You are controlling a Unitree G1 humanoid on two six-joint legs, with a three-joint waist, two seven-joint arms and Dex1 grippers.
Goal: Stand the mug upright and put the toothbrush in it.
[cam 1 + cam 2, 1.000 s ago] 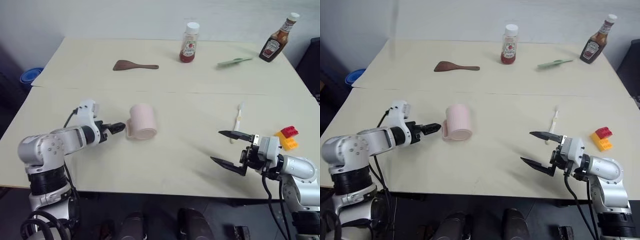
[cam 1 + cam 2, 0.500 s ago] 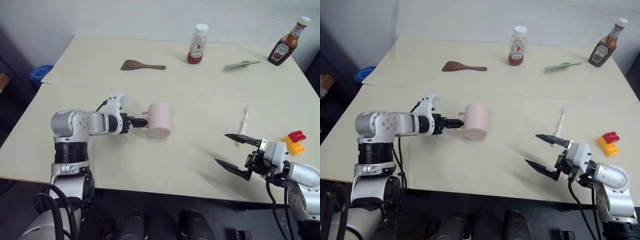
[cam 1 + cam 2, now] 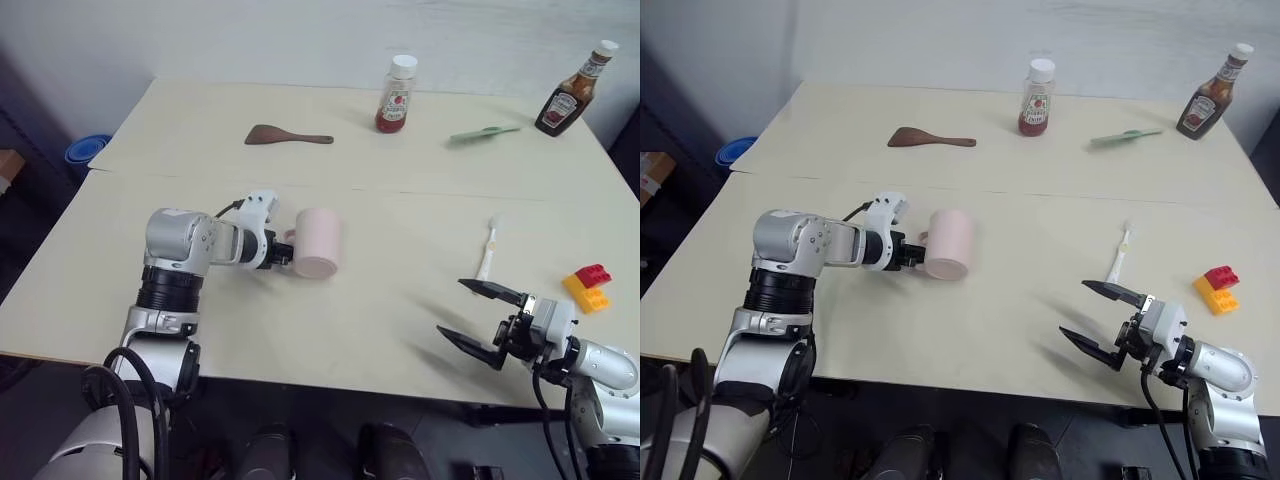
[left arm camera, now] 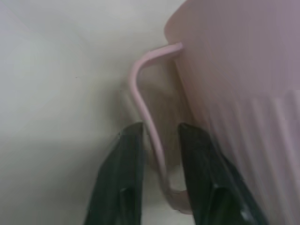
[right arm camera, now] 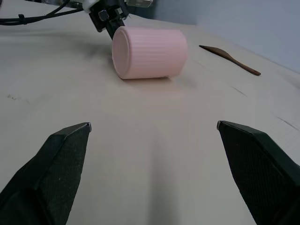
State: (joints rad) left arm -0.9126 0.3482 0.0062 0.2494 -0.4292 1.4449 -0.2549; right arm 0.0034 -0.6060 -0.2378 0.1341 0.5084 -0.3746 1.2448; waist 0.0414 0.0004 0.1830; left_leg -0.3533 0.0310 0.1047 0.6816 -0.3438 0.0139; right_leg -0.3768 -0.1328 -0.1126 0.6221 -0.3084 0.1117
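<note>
- The left end effector [image 3: 284,254] reaches across the counter [image 3: 200,130] to the mug's handle [image 4: 152,126]; its two fingers [image 4: 123,178] stand either side of the thin loop, closed nearly onto it, one finger inside the loop and one outside.
- The mug [image 3: 318,242] lies on its side on the counter's near half, left of the middle, its flat base turned towards the near edge.
- A brown spatula [image 3: 285,136] and a red sauce bottle [image 3: 396,94] sit on the far half.
- A pale green utensil [image 3: 484,132] and a brown sauce bottle [image 3: 575,88] sit far right.
- The toothbrush [image 3: 488,250] lies flat well right of the mug, head pointing away.
- The right end effector [image 3: 480,317] hovers released, jaws wide, just short of the toothbrush's near end.
- Red and yellow blocks [image 3: 589,286] lie at the right edge.
</note>
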